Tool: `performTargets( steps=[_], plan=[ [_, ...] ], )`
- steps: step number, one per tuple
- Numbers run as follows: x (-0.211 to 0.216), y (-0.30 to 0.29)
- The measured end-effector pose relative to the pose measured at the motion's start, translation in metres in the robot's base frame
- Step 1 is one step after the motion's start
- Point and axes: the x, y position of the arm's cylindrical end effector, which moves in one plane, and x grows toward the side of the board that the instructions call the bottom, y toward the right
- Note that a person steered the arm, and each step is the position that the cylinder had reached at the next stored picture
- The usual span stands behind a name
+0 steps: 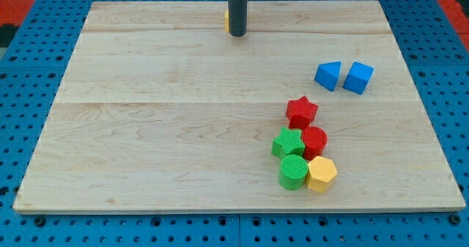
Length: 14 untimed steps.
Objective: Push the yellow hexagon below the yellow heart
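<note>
The yellow hexagon point(322, 174) lies at the lower right of the board, touching a green cylinder point(294, 171) on its left and a red cylinder point(314, 141) above it. A yellow block point(226, 20), probably the yellow heart, peeks out at the view's top, mostly hidden behind my rod. My tip point(237, 34) rests at the top centre, right against that yellow block and far up-left of the hexagon.
A green star point(288, 143) and a red star point(301, 112) sit in the same cluster as the hexagon. Two blue blocks point(329, 75) point(358, 78) lie at the right. The wooden board point(146, 130) sits on a blue pegboard.
</note>
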Motion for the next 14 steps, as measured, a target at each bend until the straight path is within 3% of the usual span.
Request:
performTargets(
  steps=[1, 2, 3, 4, 5, 6, 8, 10, 11, 12, 14],
  plan=[
    [-0.011, -0.003],
    [0.02, 0.002],
    [0.084, 0.017],
    [0.108, 0.059],
    [0.148, 0.063],
    [0.15, 0.107],
    [0.257, 0.133],
    [0.317, 0.187],
    [0.344, 0.164],
    [0.331, 0.099],
    [0.256, 0.092]
  ],
)
